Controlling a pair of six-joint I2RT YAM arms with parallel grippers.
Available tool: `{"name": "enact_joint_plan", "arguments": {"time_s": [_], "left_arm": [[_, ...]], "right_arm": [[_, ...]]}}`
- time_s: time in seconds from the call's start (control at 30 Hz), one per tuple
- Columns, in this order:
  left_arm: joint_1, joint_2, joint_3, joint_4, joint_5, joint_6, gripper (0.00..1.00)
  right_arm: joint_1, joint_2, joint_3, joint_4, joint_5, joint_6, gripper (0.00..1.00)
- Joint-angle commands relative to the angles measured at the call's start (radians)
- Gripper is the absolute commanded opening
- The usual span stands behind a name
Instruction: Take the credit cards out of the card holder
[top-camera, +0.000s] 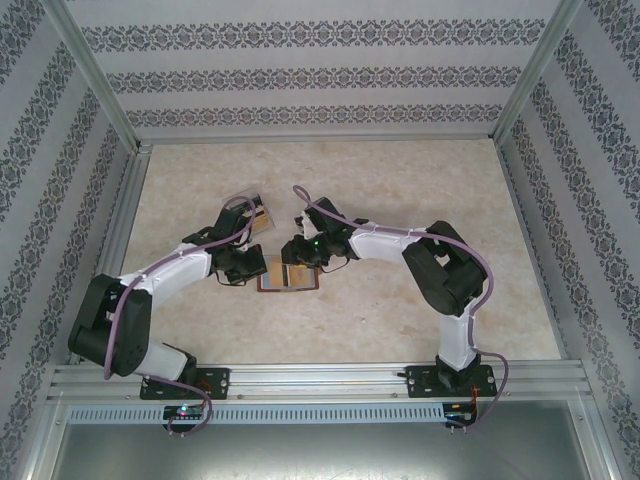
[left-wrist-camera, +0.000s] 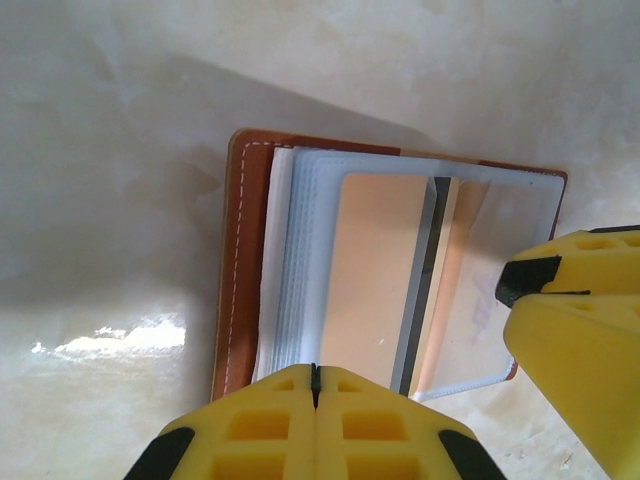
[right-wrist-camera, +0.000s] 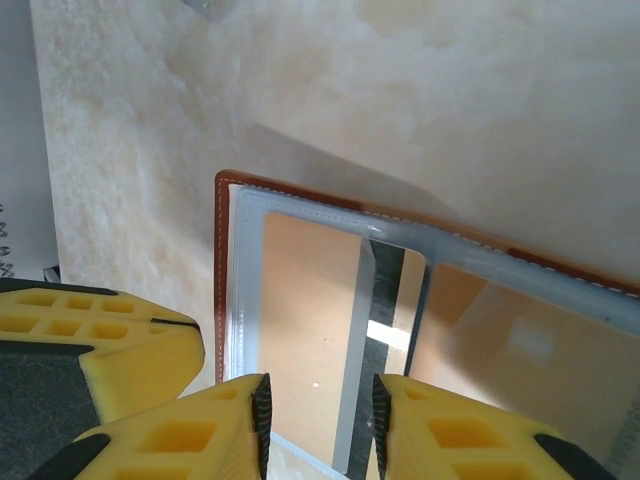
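Observation:
The brown card holder (top-camera: 290, 279) lies open on the table between the two arms, its clear sleeves (left-wrist-camera: 300, 260) fanned up from the stitched cover (left-wrist-camera: 243, 260). A tan credit card (right-wrist-camera: 310, 290) sits in the top sleeve. Beside it a second card's black stripe (right-wrist-camera: 385, 300) shows near the fold. My left gripper (left-wrist-camera: 315, 375) is shut, its tips pinching the holder's near edge. My right gripper (right-wrist-camera: 318, 425) hangs open just above the tan card, its pads either side of the sleeve's opening. Its yellow fingers (left-wrist-camera: 580, 330) show in the left wrist view.
A small clear plastic box (top-camera: 258, 215) rests behind the left gripper (top-camera: 256, 270). The marble-look table (top-camera: 400, 180) is bordered by metal rails and patterned walls. The two grippers are nearly touching over the holder; the left fingers (right-wrist-camera: 130, 345) sit just left of the right one's.

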Motion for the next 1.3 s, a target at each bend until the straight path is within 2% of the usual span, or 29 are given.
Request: {"name": "enact_joint_plan", "arguments": {"time_s": [0.0,0.33,0.73,0.93,1.17,1.27], "left_arm": [[0.002,0.045,0.011,0.034,0.012,0.000,0.00],[0.002,0.120,-0.020,0.012,-0.033,0.005,0.00],[0.002,0.150,-0.028,0.018,-0.024,0.004,0.00],[0.002,0.152,-0.033,0.018,-0.022,0.003,0.00],[0.002,0.153,-0.034,0.017,-0.021,0.005,0.00],[0.002,0.150,-0.036,0.017,-0.022,0.005,0.00]], "right_arm": [[-0.001,0.026,-0.010,-0.015,0.019,-0.007,0.35],[0.001,0.068,0.016,-0.027,0.000,-0.011,0.35],[0.013,0.100,0.043,-0.036,-0.035,-0.010,0.33],[0.016,0.094,0.032,-0.029,-0.039,-0.006,0.23],[0.020,0.095,0.033,-0.027,-0.056,-0.009,0.22],[0.015,0.091,0.023,-0.019,-0.057,-0.006,0.13]]}}
